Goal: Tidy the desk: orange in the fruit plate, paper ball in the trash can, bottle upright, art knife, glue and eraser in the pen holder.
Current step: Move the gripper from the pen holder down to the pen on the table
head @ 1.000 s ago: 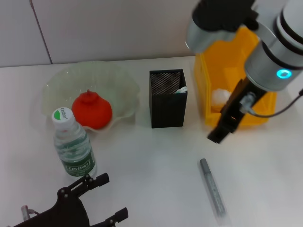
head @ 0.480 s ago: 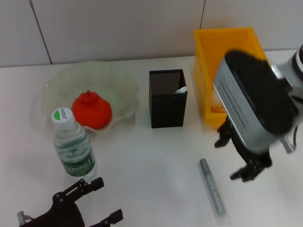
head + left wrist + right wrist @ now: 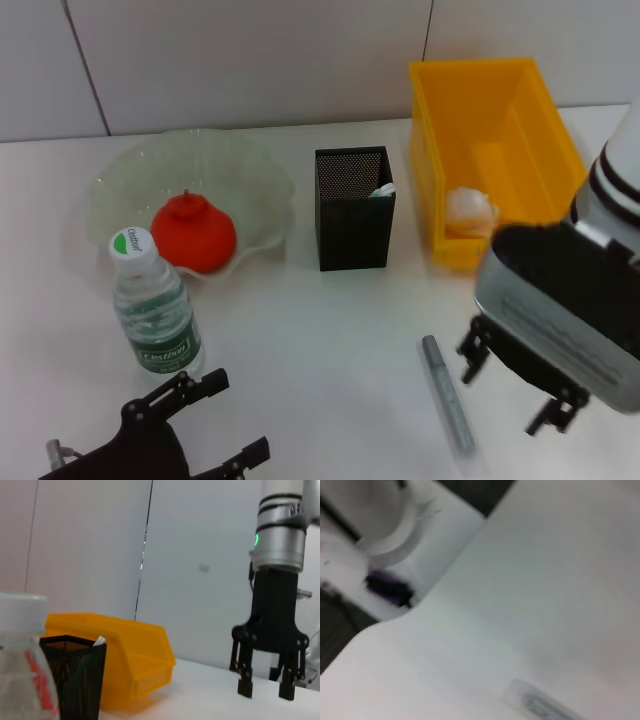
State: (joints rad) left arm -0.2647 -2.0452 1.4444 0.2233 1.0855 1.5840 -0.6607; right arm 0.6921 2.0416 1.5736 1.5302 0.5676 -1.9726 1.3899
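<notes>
A: Item one, art knife (image 3: pixel 447 396)?
B: Grey, slim, flat on the white desk (image 3: pixel 330 340), near right of centre, pointing roughly near-to-far. Also a blurred end in the right wrist view (image 3: pixel 540 706).

A: Right gripper (image 3: pixel 513 388)?
B: Just right of the knife, above the desk, not touching it. Jaws parted, nothing between them; the left wrist view shows the two black fingertips (image 3: pixel 244 688) apart.

A: Left gripper (image 3: pixel 222 418)?
B: Near left edge, just in front of the bottle. Fingers spread, holding nothing.

A: Bottle (image 3: pixel 154 304)?
B: Upright, white and green cap, left side, near the plate's front rim.

A: Orange (image 3: pixel 193 232)?
B: In the clear fruit plate (image 3: pixel 250 180), far left.

A: Pen holder (image 3: pixel 354 208)?
B: Black mesh, centre, something white showing at its right inner corner; cannot tell what.

A: Trash can (image 3: pixel 492 135)?
B: Yellow bin, far right. Paper ball (image 3: pixel 471 212) lies inside at its near end.
</notes>
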